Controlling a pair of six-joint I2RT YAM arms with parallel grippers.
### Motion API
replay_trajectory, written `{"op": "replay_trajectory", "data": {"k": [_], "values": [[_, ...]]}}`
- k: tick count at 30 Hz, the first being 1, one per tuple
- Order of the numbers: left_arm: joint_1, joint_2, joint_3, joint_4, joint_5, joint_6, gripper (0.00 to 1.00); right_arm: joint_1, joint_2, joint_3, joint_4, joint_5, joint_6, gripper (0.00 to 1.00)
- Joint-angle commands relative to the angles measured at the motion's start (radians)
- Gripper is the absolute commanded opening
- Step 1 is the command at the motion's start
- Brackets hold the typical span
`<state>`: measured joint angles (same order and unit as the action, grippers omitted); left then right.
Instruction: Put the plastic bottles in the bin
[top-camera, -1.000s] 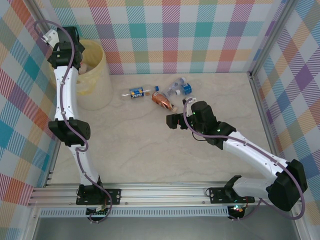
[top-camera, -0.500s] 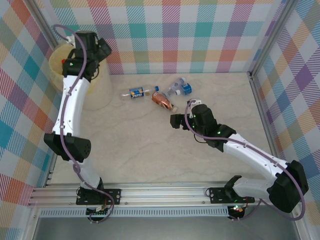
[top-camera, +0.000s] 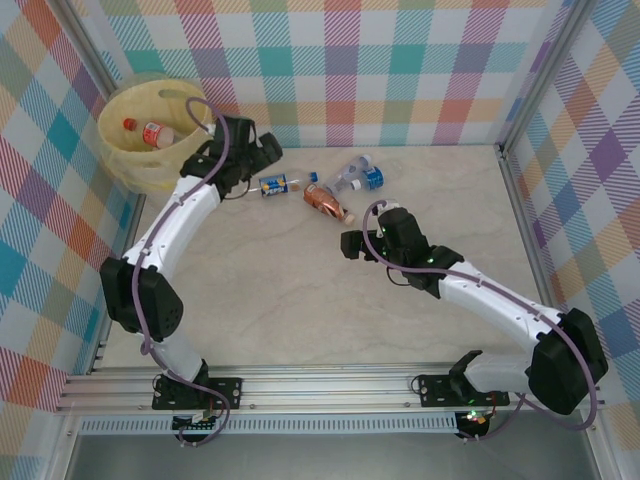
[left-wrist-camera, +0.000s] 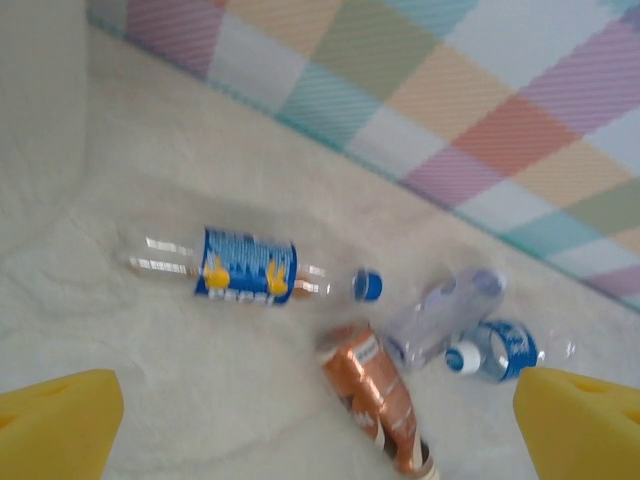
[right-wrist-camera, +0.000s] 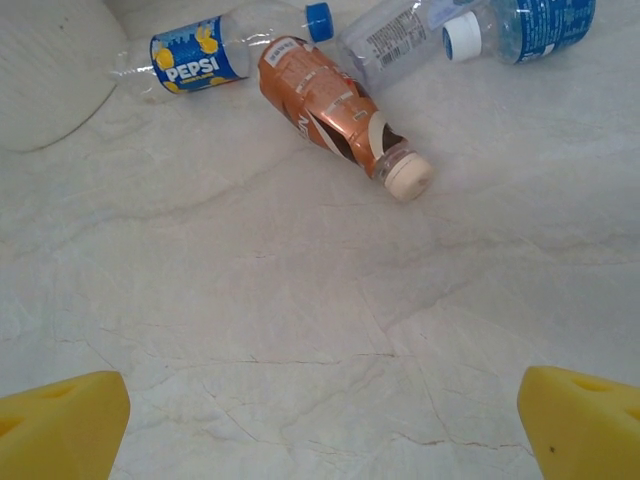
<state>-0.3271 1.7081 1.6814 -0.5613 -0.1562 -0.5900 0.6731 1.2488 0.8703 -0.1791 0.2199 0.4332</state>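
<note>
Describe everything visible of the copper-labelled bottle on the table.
The copper-labelled bottle lies on its side on the marbled table, cream cap on, cap end nearer the arms. A shiny copper-brown sleeve with dark and white patches wraps most of its body. Its base sits close by the neck of the Pepsi bottle; contact is unclear.

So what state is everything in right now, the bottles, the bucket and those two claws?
Bin: upright, open-topped, red-labelled bottle lying inside.
Pepsi bottle: on its side, blue cap on.
Brown bottle: on its side, white cap on.
Clear bottle: on its side.
Blue-labelled bottle: on its side, white cap on.
Left gripper: open, empty.
Right gripper: open, empty.
</note>
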Motion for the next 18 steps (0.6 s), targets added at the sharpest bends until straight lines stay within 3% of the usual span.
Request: {"op": "replay_trajectory", "data": {"k": [1,9,18], "values": [[-0.034,0.01,-0.008,0.075,0.057,0.035,1.0,-0.009,0.006,0.001,-0.009,-0.019,0.002,1.0],[-0.046,0.222,0.172,-0.038,-0.094,0.319,1.0,-0.017,-0.01,-0.005,-0.023,-0.013,-0.005,1.0],[-0.043,0.392,0.298,-0.027,-0.093,0.72,1.0,-0.031,-0.035,-0.031,-0.009,-0.033,-0.033,1.0]]}}
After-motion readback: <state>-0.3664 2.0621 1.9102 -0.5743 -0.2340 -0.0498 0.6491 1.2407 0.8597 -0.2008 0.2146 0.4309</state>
